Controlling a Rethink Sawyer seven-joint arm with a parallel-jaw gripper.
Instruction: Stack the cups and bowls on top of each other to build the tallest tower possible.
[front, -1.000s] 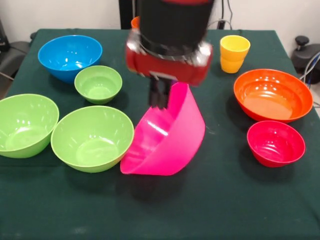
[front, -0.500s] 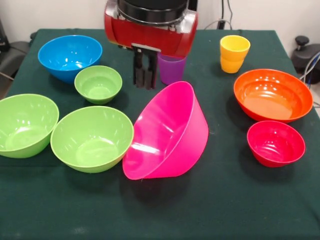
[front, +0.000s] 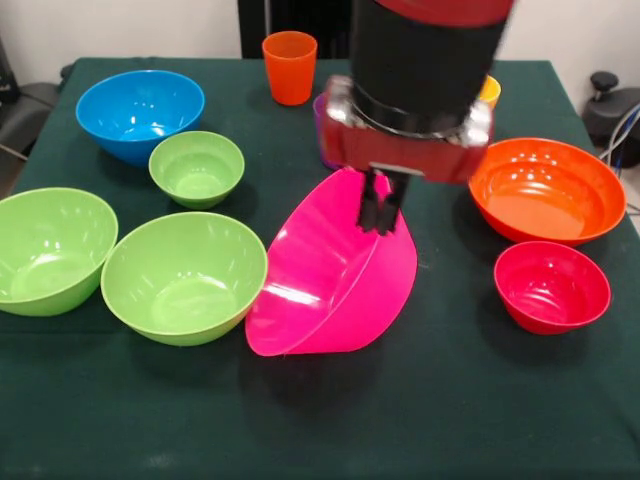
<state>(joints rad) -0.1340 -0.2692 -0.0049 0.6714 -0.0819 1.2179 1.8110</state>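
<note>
The big pink bowl (front: 330, 275) is tipped up on its side mid-table, mouth turned toward the lime green bowls (front: 184, 277). The gripper (front: 379, 212) is parked right at its upper rim, fingers pressed together, though whether the rim is actually pinched can't be made out. Behind the pink bowl an orange cup (front: 289, 66) is seen, with a purple cup (front: 322, 128) mostly hidden by the arm. To its right, the orange bowl (front: 546, 189) and small red bowl (front: 551, 286) are found.

Seven bowls (front: 184, 277): three lime green, one blue, pink, orange, red. Three cups (front: 289, 66): orange, purple, yellow.
</note>
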